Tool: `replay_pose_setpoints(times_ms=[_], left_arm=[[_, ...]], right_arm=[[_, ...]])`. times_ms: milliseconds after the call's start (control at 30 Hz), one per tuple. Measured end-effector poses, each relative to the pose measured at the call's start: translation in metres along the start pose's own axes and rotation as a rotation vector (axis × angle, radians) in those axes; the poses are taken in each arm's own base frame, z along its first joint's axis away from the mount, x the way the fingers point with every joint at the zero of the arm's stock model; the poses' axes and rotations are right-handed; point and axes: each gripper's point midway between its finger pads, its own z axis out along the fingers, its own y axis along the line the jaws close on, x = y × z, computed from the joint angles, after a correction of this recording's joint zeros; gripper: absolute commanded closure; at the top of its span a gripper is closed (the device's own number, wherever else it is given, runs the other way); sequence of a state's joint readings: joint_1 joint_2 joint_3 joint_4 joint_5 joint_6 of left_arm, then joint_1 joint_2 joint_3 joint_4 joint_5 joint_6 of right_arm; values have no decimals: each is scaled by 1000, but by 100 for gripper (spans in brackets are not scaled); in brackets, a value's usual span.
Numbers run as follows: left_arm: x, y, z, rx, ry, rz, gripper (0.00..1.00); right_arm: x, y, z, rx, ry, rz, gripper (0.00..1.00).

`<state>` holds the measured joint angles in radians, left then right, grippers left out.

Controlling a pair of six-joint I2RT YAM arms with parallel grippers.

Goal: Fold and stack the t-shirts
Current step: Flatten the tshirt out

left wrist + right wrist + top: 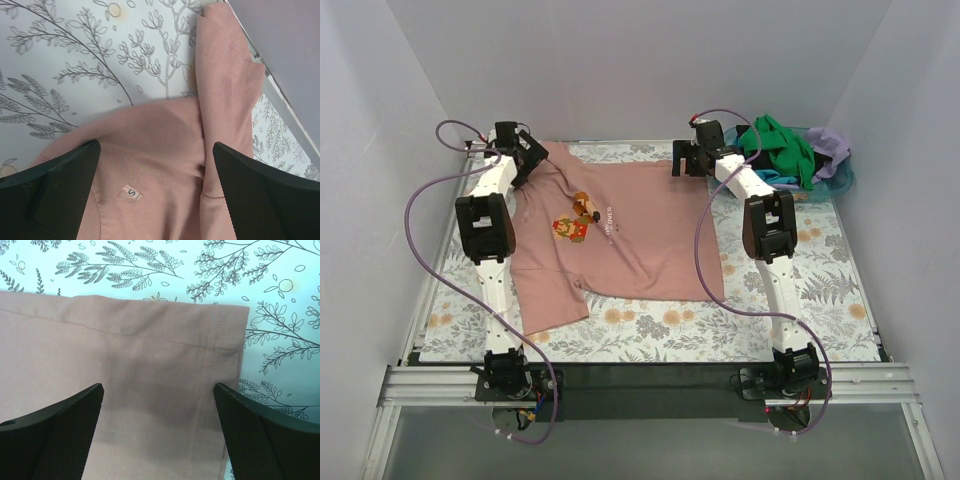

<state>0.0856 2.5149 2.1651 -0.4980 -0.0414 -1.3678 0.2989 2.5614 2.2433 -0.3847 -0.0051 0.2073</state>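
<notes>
Shirt [620, 240] in dusty pink lies spread on the floral table [820, 290], its print [582, 218] facing up. From above we see its collar towards the left and its hem towards the right.

We find the left gripper [157, 175] above the neck at the far left corner, jaws wide apart and holding nothing. A small label [131, 193] marked S shows between them. Beside it, a sleeve [225, 75] lies creased against the table's far edge.

The right gripper [157, 415] hangs over the far hem corner, likewise spread and empty, with the hem's double stitching running between its jaws. We cannot tell whether either gripper touches the cloth.

At the far right corner we make out a heap with a green shirt [778, 148] on top and a lilac shirt [830, 148] to the right of it. It seems to sit in a blue basket [846, 182], though little of the rim shows.
</notes>
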Motion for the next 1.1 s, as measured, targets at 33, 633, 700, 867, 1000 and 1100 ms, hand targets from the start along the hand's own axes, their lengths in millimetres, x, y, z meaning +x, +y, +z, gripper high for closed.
replay_pose_setpoints(times_ms=[33,633,700,867,1000,1100], left_arm=[[-2,3,0,-5,0,-11,2],[-8,52,-39,-99,128,-137,2],[7,67,-71,-151,158,-151,2],[27,86,-189,-179,131,-179,2],[57,102,-271,-93,53,-208,2],[100,124,-292,-58,77,-228,2]], right_arm=[[-1,-1,0,5,-5,6,2],[1,6,-25,-34,7,-53,2],[6,14,-53,-28,19,-75,2],[7,38,-138,-10,-32,-124,2],[57,71,-207,-50,-46,-124,2],[122,83,-229,-90,23,-124,2]])
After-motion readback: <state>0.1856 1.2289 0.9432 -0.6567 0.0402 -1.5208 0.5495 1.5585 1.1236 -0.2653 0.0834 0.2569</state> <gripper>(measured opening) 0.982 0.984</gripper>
